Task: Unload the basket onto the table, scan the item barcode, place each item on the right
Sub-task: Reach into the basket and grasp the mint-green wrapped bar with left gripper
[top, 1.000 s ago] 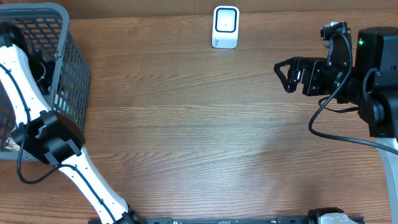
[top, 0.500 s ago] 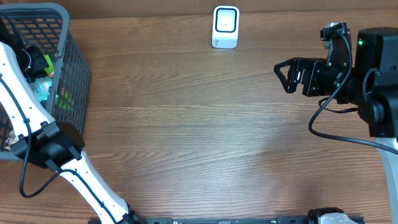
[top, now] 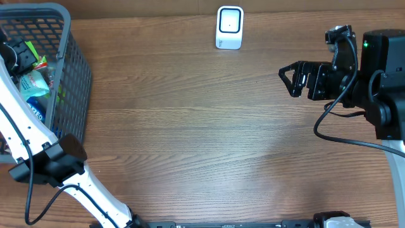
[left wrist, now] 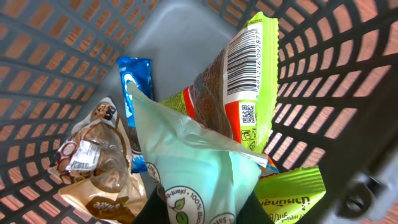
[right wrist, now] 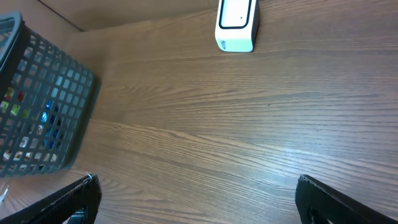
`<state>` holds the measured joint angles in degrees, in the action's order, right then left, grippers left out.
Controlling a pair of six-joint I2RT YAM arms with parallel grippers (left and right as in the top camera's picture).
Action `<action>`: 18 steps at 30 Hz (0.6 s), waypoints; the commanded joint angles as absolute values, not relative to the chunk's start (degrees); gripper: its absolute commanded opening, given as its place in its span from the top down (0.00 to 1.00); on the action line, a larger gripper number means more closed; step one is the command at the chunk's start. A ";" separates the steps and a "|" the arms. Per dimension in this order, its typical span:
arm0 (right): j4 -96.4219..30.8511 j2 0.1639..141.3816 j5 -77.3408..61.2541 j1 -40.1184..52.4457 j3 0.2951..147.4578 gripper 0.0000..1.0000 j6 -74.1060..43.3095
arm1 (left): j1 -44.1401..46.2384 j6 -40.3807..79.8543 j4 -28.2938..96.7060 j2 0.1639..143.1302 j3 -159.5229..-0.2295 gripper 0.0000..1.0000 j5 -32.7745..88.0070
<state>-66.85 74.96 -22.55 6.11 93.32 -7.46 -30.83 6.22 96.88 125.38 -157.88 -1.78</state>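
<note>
Lime packet point(left wrist: 214, 99): black barcode point(left wrist: 249, 53) on a white panel, with a row of digits along its edge, too small to read for certain.
Same packet, lower down: small QR code point(left wrist: 249, 114) on white, with fine print beside it, not legible.
Mint pouch point(left wrist: 186, 155): "100%" and "plant-" in dark green, around a leaf mark point(left wrist: 180, 210).
Green packet point(left wrist: 292, 196): dark lettering, upright and cut off, not readable.
Brown pouch point(left wrist: 93, 168): white sticker point(left wrist: 81, 155) with tiny print, illegible; white letters "ake" near the bottom edge.
Blue packet point(left wrist: 134, 71): white logo, blurred.
</note>
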 commanded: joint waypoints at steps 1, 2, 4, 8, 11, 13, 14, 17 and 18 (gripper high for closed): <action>-66.87 74.72 -23.05 6.42 94.74 0.00 -7.42 | -30.72 7.97 96.82 120.90 -159.48 0.95 -1.45; -66.96 74.72 -23.05 6.42 94.74 0.00 -7.42 | -30.72 7.99 96.82 120.31 -159.48 0.94 -1.45; -67.02 74.72 -23.05 6.42 94.74 0.00 -7.42 | -30.72 7.97 96.82 119.44 -159.48 0.94 -1.45; -67.02 74.72 -23.05 6.42 94.74 0.00 -7.42 | -30.74 7.97 96.82 118.69 -159.28 0.95 -1.48; -67.20 74.72 -23.05 6.42 94.74 0.00 -7.42 | -30.74 7.97 96.82 118.69 -157.91 0.96 -1.48; -67.46 74.72 -23.05 6.42 94.74 0.00 -7.42 | -30.74 7.97 96.82 118.69 -156.29 0.96 -1.48; -67.64 74.72 -23.05 6.42 94.74 0.00 -7.42 | -30.74 7.94 96.82 118.69 -155.33 0.96 -1.52; -67.81 74.72 -23.05 6.42 94.74 0.00 -7.42 | -30.74 7.94 96.82 118.69 -153.47 0.96 -2.13; -67.77 74.72 -23.05 6.42 94.74 0.00 -7.42 | -30.79 7.92 96.82 118.69 -153.27 0.96 -2.26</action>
<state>-67.83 74.96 -22.55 6.11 93.32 -7.49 -30.83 7.16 97.03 120.64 -153.99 -2.00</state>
